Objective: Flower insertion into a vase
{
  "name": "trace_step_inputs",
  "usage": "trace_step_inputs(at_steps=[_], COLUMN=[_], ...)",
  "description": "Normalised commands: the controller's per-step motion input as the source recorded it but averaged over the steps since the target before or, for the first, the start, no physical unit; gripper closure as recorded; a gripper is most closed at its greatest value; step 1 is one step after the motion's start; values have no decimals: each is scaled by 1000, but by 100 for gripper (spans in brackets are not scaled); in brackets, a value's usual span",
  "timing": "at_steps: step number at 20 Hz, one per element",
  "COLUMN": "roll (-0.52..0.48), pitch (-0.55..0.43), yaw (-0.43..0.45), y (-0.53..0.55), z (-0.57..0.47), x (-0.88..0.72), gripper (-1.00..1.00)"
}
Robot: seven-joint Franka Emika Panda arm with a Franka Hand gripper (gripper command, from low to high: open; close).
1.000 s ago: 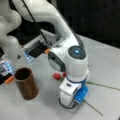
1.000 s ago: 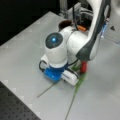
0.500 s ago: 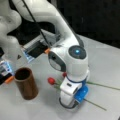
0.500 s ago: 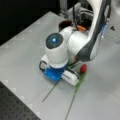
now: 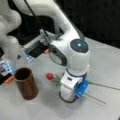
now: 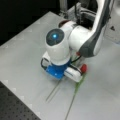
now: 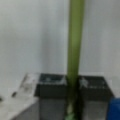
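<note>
- The gripper had closed and risen slightly since the earlier frames: gripper [image 7: 72,86] low on the table [image 5: 105,60].
- Fingers [image 7: 51,87] were clenched on a green flower stem [image 7: 75,40].
- Vase [image 5: 25,83] stood empty.
- Risk: the thin stem could slip or bend on lifting.

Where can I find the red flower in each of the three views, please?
Front view: the red flower is held just above the table between the vase and the arm.
Front view: its head is right of the arm; vase partly behind the arm.
Wrist view: only its green stem between the end effector fingers.
Shared landmark: the stem.
</note>
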Motion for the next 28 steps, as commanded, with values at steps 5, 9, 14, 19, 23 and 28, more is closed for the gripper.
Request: trace_step_inputs(at_steps=[5, 9, 14, 19, 23, 28], roll=[155, 210, 200, 123, 21, -1], pitch=[-95, -146, -137, -132, -137, -128], yaw=[-82, -102, -53, -15, -8, 27], y=[-86, -94, -112, -173, -232, -209], z=[260, 313, 308, 211, 273, 250], x=[-224, -352, -404, -395, -505, -550], gripper=[100, 100, 100, 100, 100, 100])
